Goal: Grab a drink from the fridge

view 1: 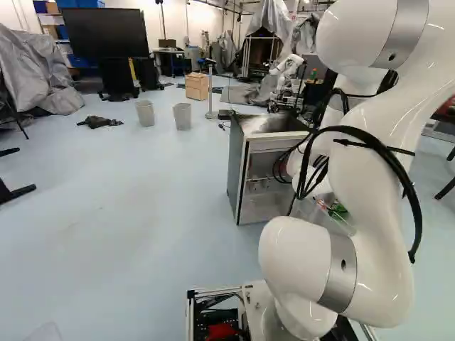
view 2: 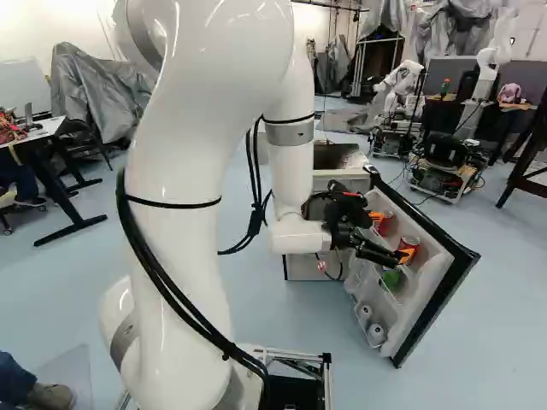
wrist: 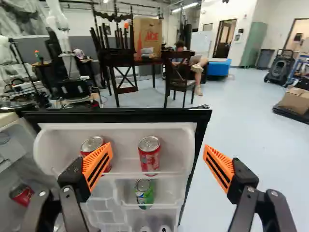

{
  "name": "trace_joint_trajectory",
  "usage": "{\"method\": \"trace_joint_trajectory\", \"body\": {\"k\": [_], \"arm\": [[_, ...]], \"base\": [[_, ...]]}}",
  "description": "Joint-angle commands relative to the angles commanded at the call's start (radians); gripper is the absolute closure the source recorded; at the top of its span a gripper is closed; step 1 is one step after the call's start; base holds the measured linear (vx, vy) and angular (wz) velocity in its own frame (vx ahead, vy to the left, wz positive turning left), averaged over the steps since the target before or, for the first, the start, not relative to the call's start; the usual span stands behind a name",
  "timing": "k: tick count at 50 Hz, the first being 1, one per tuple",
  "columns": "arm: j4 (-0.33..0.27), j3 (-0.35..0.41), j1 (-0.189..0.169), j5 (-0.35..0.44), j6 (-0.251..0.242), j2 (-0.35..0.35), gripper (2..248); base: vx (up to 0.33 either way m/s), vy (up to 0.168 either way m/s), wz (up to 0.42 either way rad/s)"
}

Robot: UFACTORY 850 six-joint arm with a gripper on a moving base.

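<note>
In the right base view my gripper (view 2: 391,238) stands open at the upper shelf of the swung-out fridge door (view 2: 427,282). From the wrist, the gripper (wrist: 157,153) has its fingers wide apart. One red can (wrist: 149,155) on that shelf shows between them, apart from both pads. A second red can (wrist: 92,145) is partly hidden behind one finger; the other finger shows past the door's outer edge. A green can (wrist: 144,193) is one shelf lower. Another red can (wrist: 21,195) lies inside the fridge, whose body (view 1: 237,177) stands ahead of the base.
Two white can tops (view 2: 375,332) show in the door's bottom shelf. Beyond the door are chairs (wrist: 179,77), a table with a cardboard box, and another robot (view 2: 400,81). Two grey bins (view 1: 182,116) and a wooden cabinet (view 1: 197,86) stand on the floor farther off.
</note>
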Motion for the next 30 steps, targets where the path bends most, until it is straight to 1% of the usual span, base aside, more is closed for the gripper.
{"method": "trace_joint_trajectory", "body": {"k": [18,30], "arm": [[-0.190,0.113,0.029,0.000,0.000,0.083,3],[-0.316,0.168,0.041,0.000,0.000,0.124,3]], "base": [[0.000,0.000,0.000],[0.000,0.000,0.000]]}}
